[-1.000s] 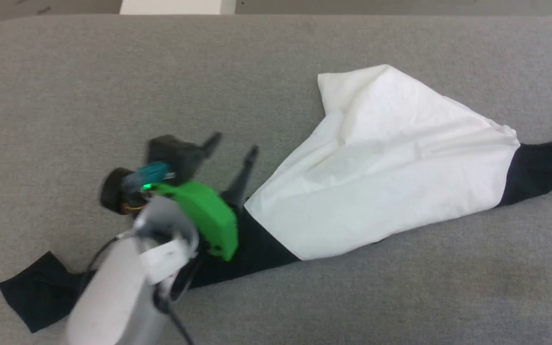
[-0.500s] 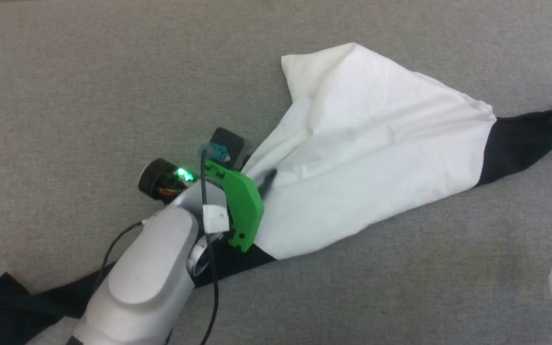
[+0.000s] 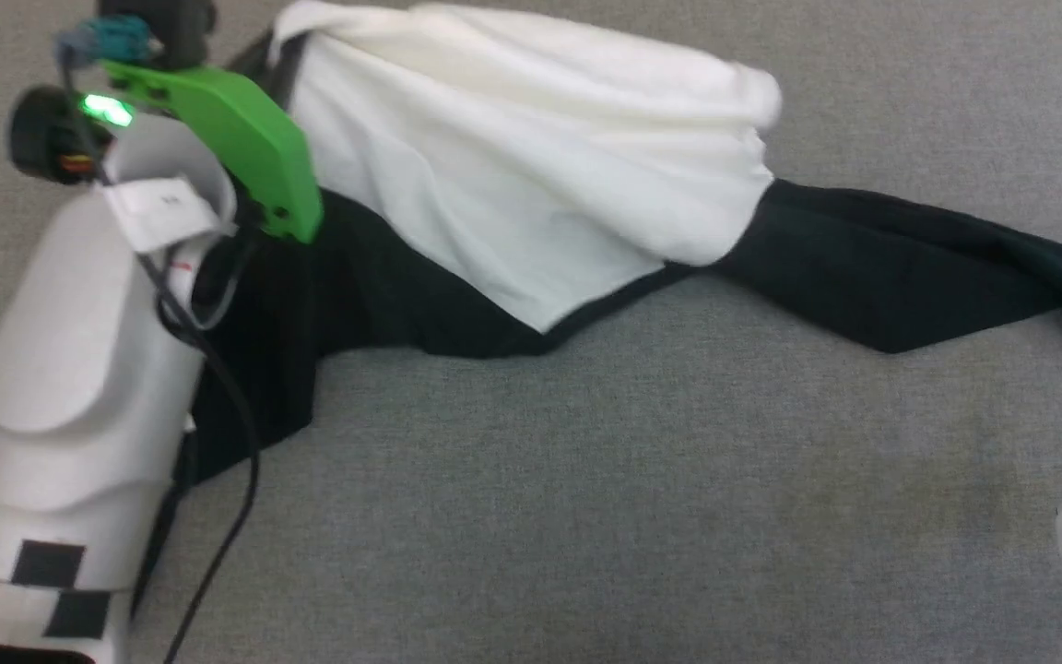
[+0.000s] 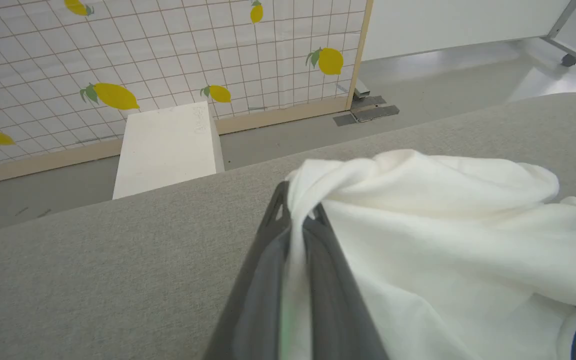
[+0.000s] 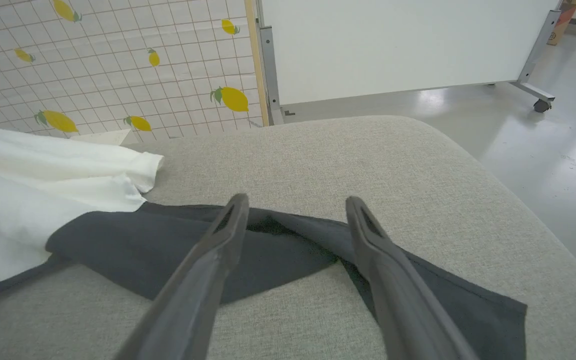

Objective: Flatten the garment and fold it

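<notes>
White-and-black garment (image 3: 531, 184); grey surface (image 3: 678, 507); lemon-print screen (image 4: 143, 50)

Grey fabric surface (image 4: 93, 280) across the bottom, lemon-print grid panel (image 4: 143, 50) upper left, white box (image 4: 168, 145) just below it, wheeled white partition (image 4: 443, 25) upper right, shiny grey floor (image 4: 443, 85).

Grey fabric-covered padded surface (image 3: 678, 516), plain woven cover, rounded at the far edge. On it lies the garment (image 3: 513, 184). From the head view its white body is rumpled up around 12 o'clock, with the black band along its lower edge. One black sleeve (image 3: 937, 267) trails flat toward 3 o'clock, and more black cloth spreads down toward 8.
</notes>
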You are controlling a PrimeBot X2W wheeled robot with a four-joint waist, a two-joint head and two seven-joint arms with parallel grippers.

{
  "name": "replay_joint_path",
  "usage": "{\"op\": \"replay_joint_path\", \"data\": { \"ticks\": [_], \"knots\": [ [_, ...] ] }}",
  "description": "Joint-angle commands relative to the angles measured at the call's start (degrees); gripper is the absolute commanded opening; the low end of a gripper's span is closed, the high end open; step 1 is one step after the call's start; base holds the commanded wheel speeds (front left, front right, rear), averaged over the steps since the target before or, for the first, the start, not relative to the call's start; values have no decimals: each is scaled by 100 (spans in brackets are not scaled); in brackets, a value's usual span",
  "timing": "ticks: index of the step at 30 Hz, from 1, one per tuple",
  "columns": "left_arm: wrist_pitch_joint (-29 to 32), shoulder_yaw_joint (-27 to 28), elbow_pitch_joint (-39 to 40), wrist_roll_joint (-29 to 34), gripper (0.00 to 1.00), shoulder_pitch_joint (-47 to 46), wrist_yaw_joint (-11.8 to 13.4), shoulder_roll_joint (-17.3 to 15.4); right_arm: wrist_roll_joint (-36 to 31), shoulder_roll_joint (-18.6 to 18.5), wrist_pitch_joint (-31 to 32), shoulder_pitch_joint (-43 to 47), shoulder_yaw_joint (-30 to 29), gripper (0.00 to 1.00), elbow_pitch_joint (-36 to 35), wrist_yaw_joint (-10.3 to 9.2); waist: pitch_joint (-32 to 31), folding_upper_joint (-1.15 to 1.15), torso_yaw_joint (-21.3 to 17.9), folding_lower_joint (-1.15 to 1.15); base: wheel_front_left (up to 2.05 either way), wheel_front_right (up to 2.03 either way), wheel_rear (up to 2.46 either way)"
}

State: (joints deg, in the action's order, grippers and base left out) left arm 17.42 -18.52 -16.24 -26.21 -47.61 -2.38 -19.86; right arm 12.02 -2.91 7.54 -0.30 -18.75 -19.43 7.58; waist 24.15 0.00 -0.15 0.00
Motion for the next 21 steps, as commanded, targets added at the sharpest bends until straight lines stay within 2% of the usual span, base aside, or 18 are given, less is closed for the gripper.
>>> {"op": "replay_joint_path", "data": {
  "ticks": [1, 2, 3, 4, 5, 12, 16, 21],
  "knots": [
    [-73, 40, -122, 60, 0, -108, 28, -78, 28, 3, -48, -123, 27, 100, -1, -9, 112, 0, -55, 0, 0, 0, 0],
    [-117, 55, -260, 99, 0, -152, 30, -139, 31, 3, -54, -141, 47, 100, 12, -9, 154, 0, -78, 0, 0, 0, 0],
    [-147, 84, -387, 97, 16, -161, 56, -154, 37, 3, -60, -155, 63, 100, 23, -9, 190, 0, -101, 0, 0, 0, 0],
    [-179, 96, -536, 102, 42, -167, 81, -159, 43, 3, -71, -172, 76, 100, 39, -9, 222, 0, -125, 0, 0, 0, 0],
    [-190, 87, -632, 106, 100, -167, 82, -158, 50, 3, -80, -185, 84, 100, 54, -9, 246, 0, -149, 0, 0, 0, 0],
    [-971, 224, -717, -40, 100, -98, 84, 86, 47, 3, -149, -213, 28, 100, 163, -9, 246, 0, -166, 0, 0, 0, 0],
    [-1836, 358, -134, -76, 100, 108, 116, 258, 46, 3, -164, -177, 26, 100, 228, -9, 35, 0, -76, 0, 0, 0, 0],
    [-2660, 379, 1020, -68, 100, 1027, 214, 423, 59, 3, -142, -44, 67, 100, 297, -9, -327, 0, 109, 0, 0, 0, 0]
  ]
}}
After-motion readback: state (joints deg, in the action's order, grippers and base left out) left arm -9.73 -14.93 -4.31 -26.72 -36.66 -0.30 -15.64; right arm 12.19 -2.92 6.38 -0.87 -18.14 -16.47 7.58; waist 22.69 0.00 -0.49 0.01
